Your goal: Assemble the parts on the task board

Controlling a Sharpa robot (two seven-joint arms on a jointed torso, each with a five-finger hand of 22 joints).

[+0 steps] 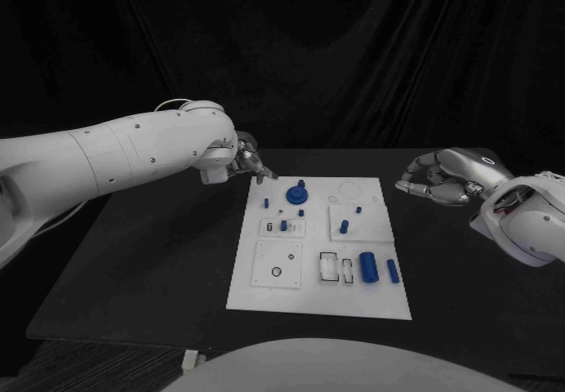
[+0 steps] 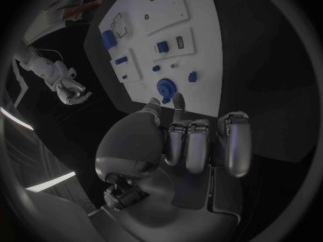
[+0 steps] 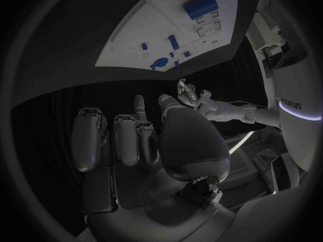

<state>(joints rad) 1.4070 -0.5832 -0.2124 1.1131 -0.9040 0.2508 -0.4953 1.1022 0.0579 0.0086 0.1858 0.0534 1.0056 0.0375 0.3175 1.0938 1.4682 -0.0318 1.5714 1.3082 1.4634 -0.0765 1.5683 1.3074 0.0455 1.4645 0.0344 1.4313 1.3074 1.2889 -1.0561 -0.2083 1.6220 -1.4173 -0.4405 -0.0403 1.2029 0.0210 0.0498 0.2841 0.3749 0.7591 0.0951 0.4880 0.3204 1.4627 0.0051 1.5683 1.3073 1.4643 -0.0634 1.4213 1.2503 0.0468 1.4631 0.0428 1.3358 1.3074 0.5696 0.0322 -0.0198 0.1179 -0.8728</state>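
Note:
The white task board (image 1: 377, 302) lies mid-table. A round blue part (image 1: 297, 194) stands near its far edge, with small blue pegs (image 1: 344, 226) around it and a thick blue cylinder (image 1: 368, 267) near the front right. My left hand (image 1: 247, 160) hovers at the board's far left corner with its fingers curled in and two tips pointing down toward the round blue part (image 2: 166, 85); nothing is in it. My right hand (image 1: 438, 184) floats off the board's right side, curled and holding nothing. The board (image 3: 128, 43) lies to the left of the right hand (image 3: 134, 134).
Black tabletop (image 1: 153, 269) surrounds the board on all sides. A second, thinner blue cylinder (image 1: 393, 272) lies beside the thick one. White rectangular slots (image 1: 328, 266) and a ring hole (image 1: 277, 271) sit in the board's front part.

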